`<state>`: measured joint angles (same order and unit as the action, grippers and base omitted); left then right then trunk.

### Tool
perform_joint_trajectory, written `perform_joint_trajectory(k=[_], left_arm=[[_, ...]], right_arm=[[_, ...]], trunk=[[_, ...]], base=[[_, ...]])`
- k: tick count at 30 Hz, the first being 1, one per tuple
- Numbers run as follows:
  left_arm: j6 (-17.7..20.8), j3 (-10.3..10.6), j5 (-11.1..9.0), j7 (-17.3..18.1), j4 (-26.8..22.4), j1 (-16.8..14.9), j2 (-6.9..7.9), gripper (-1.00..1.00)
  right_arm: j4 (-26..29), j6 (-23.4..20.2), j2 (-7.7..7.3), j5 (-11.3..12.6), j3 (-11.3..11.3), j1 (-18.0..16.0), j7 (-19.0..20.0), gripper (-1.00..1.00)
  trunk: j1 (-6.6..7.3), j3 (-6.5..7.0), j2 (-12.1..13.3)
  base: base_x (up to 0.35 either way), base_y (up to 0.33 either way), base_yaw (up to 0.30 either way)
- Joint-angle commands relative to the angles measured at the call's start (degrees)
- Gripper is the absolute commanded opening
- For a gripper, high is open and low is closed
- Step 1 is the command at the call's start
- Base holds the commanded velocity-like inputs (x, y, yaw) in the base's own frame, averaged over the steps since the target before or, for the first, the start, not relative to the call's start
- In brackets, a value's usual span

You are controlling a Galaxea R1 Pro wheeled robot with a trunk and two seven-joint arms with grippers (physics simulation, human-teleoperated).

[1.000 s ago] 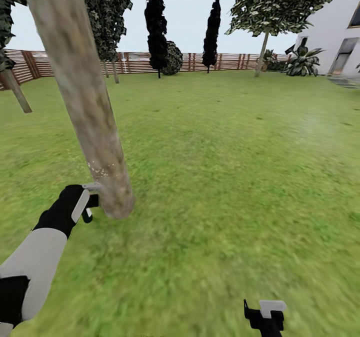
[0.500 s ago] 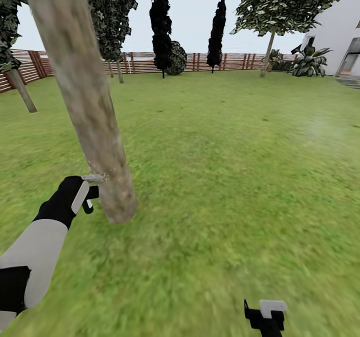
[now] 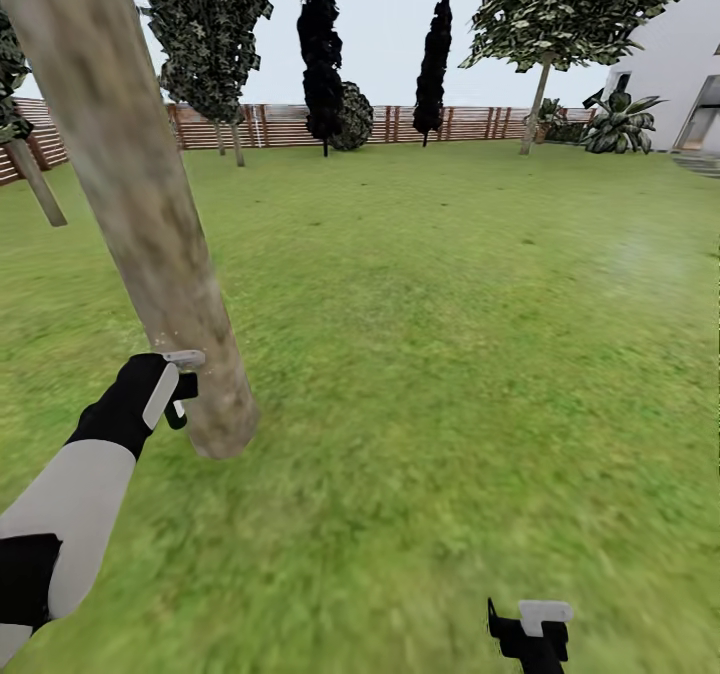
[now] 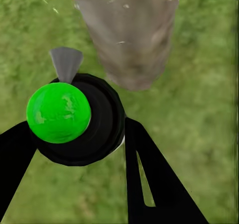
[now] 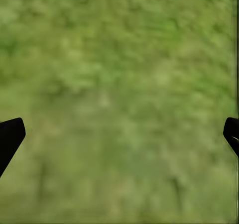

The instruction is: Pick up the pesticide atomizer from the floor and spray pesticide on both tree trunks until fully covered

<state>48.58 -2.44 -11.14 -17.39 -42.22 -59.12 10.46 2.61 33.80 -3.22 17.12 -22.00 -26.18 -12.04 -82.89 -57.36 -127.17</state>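
Note:
A thick mottled grey-tan tree trunk [image 3: 150,204] leans up through the left of the head view, with a few pale pesticide specks [image 3: 162,339] low on it. My left gripper [image 3: 181,388] is right beside the trunk's base, shut on the pesticide atomizer [image 3: 177,416]. In the left wrist view the atomizer [image 4: 74,119] is a black bottle with a bright green round top and a grey nozzle [image 4: 66,62] facing the trunk [image 4: 129,30]. A second tree [image 3: 537,94] stands far back right. My right gripper [image 3: 518,616] hangs open over the grass floor [image 5: 119,94].
Green lawn [image 3: 450,334] stretches ahead to a brown slat fence [image 3: 280,126]. Two near-black conifers [image 3: 320,49] and a round bush stand by the fence. A white house [image 3: 680,64] with a spiky plant is at the far right.
The whole head view has shifted, so the near trunk now sits further left in the picture. My left gripper still holds the atomizer close to the trunk's base. The right gripper is unchanged.

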Motion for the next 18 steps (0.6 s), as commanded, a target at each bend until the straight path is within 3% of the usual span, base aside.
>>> perform_joint_trajectory(k=[1,7,15,17,18], left_arm=[[0.2,-0.02,-0.55,-0.46,-0.06,-0.03,0.0,-1.0],[0.19,-0.03,-0.55,-0.46,-0.07,-0.03,0.0,-1.0],[0.38,0.13,-0.49,0.28,0.31,1.34,0.93,-1.0],[0.45,2.28,-0.54,1.51,0.41,1.92,0.81,-1.0],[0.93,4.87,-0.55,3.56,0.44,2.0,0.78,-1.0]], right_arm=[[0.03,0.04,-0.01,0.28,-0.49,-0.01,-0.27,1.0],[0.03,0.05,0.01,0.33,-0.48,-0.02,-0.27,1.0],[0.03,0.06,0.05,0.31,-0.5,-0.01,-0.27,1.0],[0.03,0.11,0.05,0.29,-0.5,-0.01,-0.27,1.0],[0.03,0.12,0.05,0.28,-0.5,-0.01,-0.27,1.0]], trunk=[[0.01,-0.05,-0.02],[0.01,-0.05,-0.02],[0.01,-0.05,-0.02],[0.01,-0.05,-0.02],[0.01,-0.05,-0.02]], base=[[0.108,-0.267,0.0],[0.237,-0.191,0.036],[0.066,-0.042,0.258],[0.0,0.0,0.205],[0.0,0.0,0.096]])
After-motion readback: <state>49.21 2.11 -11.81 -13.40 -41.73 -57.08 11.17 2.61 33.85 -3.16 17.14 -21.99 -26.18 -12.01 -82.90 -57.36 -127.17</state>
